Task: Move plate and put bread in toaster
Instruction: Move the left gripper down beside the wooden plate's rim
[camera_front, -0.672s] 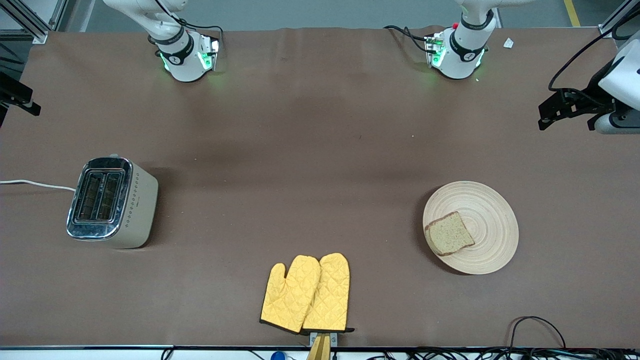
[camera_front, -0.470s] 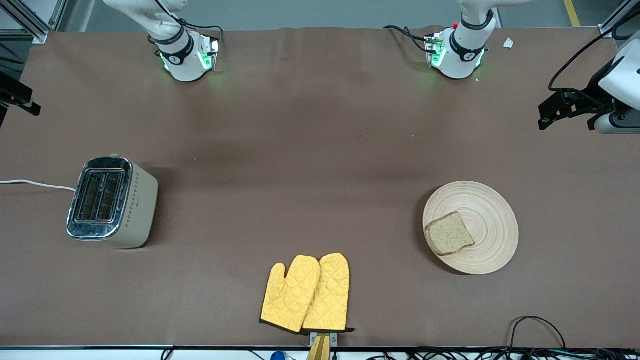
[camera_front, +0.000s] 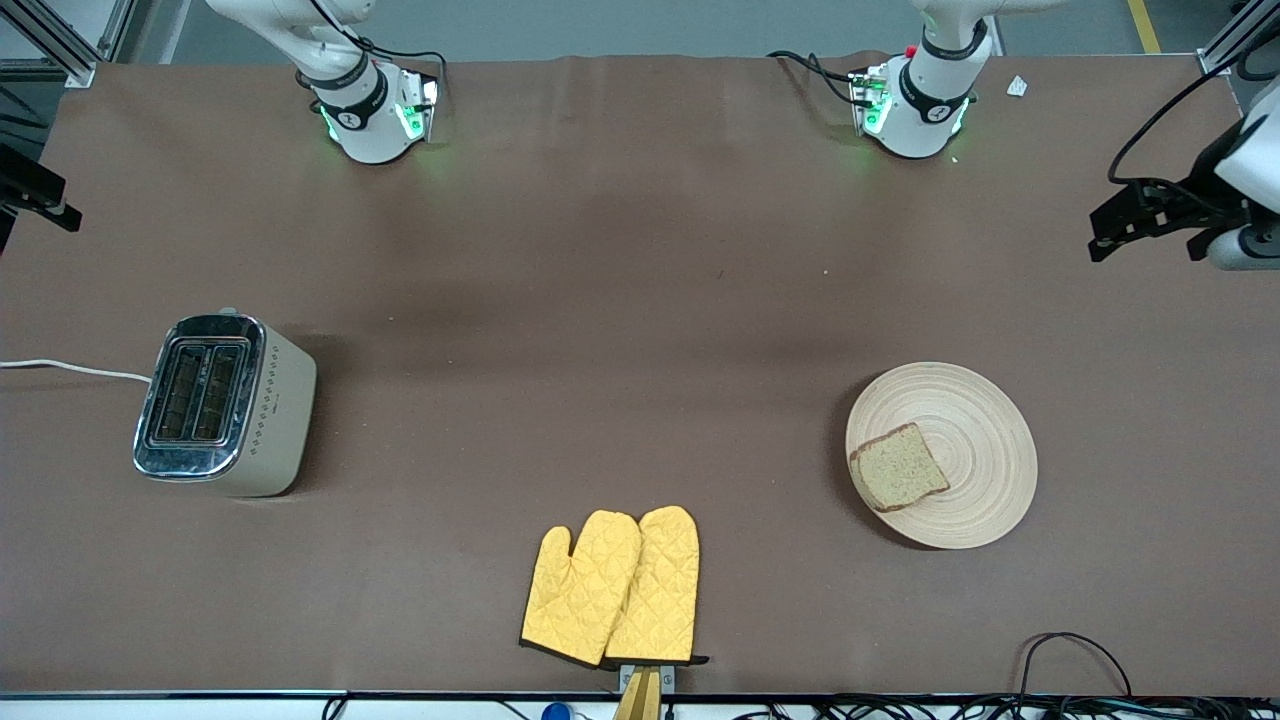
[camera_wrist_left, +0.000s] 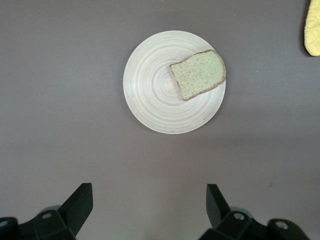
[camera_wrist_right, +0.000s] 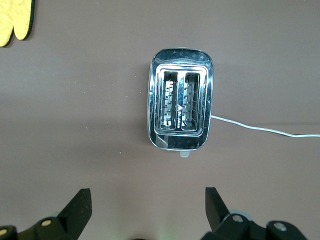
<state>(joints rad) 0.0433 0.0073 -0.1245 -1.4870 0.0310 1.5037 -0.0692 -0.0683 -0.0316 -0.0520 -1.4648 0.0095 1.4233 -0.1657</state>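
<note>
Left gripper (camera_wrist_left: 148, 202) has shifted outward — toaster (camera_front: 226, 404) label unreadable.

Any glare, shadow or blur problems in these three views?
Front view: sharp, soft arm shadows across the table. Right wrist view: the toaster chrome top throws bright reflections, slots still readable. Left wrist view: even light, the bread looks greenish on the plate.

The right gripper (camera_wrist_right: 145, 207) hangs high over the brown table (camera_wrist_right: 75, 110) with its two black fingers (camera_wrist_right: 77, 207) spread wide and empty. Below it the toaster (camera_wrist_right: 180, 106) stands upright, chrome top up, both slots showing bare wire racks, and its white cord (camera_wrist_right: 260, 129) trails off across the cloth. A yellow oven mitt (camera_wrist_right: 15, 20) lies well apart from the toaster, only partly in view.
</note>
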